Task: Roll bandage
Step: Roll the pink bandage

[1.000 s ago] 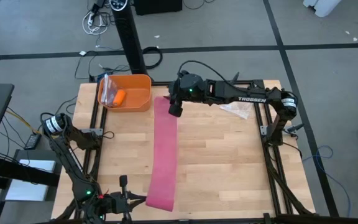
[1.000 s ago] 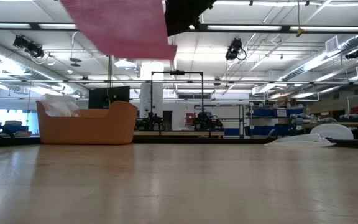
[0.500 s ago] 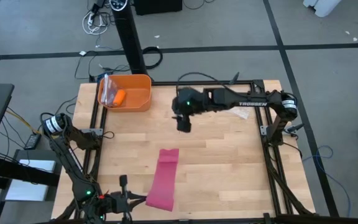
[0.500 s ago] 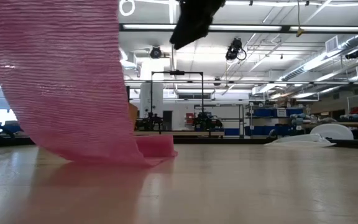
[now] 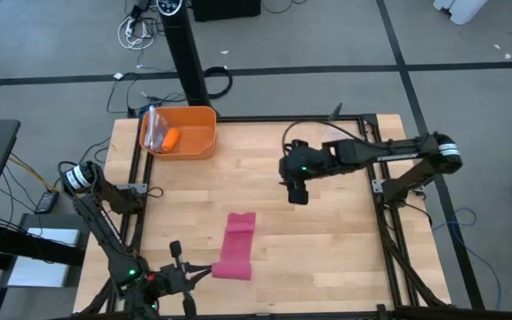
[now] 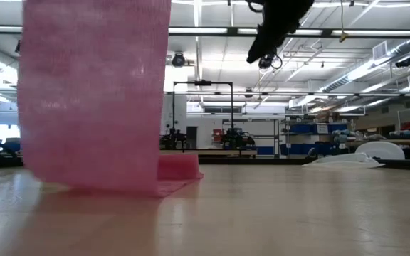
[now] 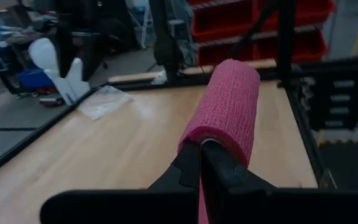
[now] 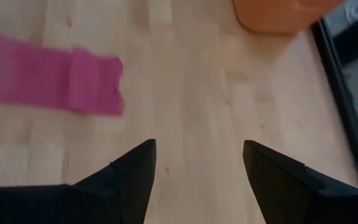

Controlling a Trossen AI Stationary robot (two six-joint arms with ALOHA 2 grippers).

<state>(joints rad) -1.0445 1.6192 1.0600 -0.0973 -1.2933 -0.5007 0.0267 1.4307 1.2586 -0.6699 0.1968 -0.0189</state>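
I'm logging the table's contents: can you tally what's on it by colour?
Pink: 1, the bandage
Orange: 2, the bin and the small orange object inside it
Clear: 2, the plastic bag in the bin and the one loose on the table
Total: 5

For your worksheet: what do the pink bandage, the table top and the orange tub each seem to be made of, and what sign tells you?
Bandage: soft woven fabric, matte; fine ribbed weave shows, and it drapes.
Table top: light wood, smooth; plank seams and grain show.
Orange tub: probably moulded plastic; uniform colour, rounded rim.
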